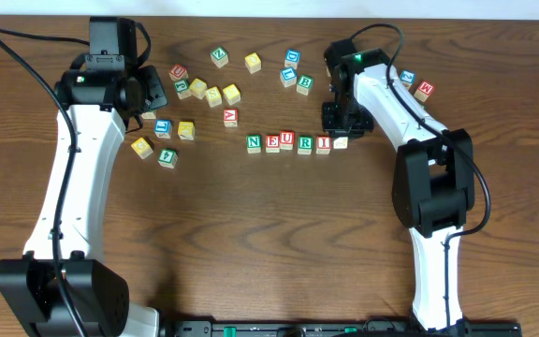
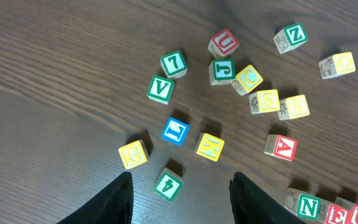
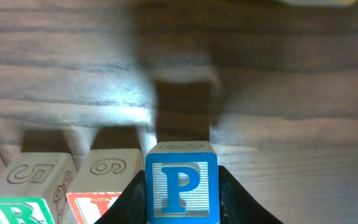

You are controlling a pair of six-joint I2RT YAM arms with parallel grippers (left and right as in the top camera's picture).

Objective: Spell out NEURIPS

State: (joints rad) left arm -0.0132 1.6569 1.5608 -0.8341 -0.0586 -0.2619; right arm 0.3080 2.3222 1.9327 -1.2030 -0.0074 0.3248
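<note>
Five cubes stand in a row reading N (image 1: 254, 143), E (image 1: 272, 143), U (image 1: 287, 140), R (image 1: 304, 143), I (image 1: 323, 144). My right gripper (image 1: 341, 137) is opening around the blue P cube (image 3: 181, 186) at the row's right end, beside the red-edged I cube (image 3: 95, 205). The green R cube (image 3: 14, 211) shows at the far left. A yellow S cube (image 2: 267, 101) lies in the loose cluster. My left gripper (image 2: 182, 202) is open and empty, above the table near a green cube (image 2: 167, 185). The row's start, N (image 2: 307, 205), shows at that view's lower right.
Loose cubes with other letters lie scattered at the back left (image 1: 198, 88) and back middle (image 1: 293, 75). Two more cubes (image 1: 415, 86) sit at the back right, behind my right arm. Yellow and blue cubes (image 1: 163, 127) lie by my left arm.
</note>
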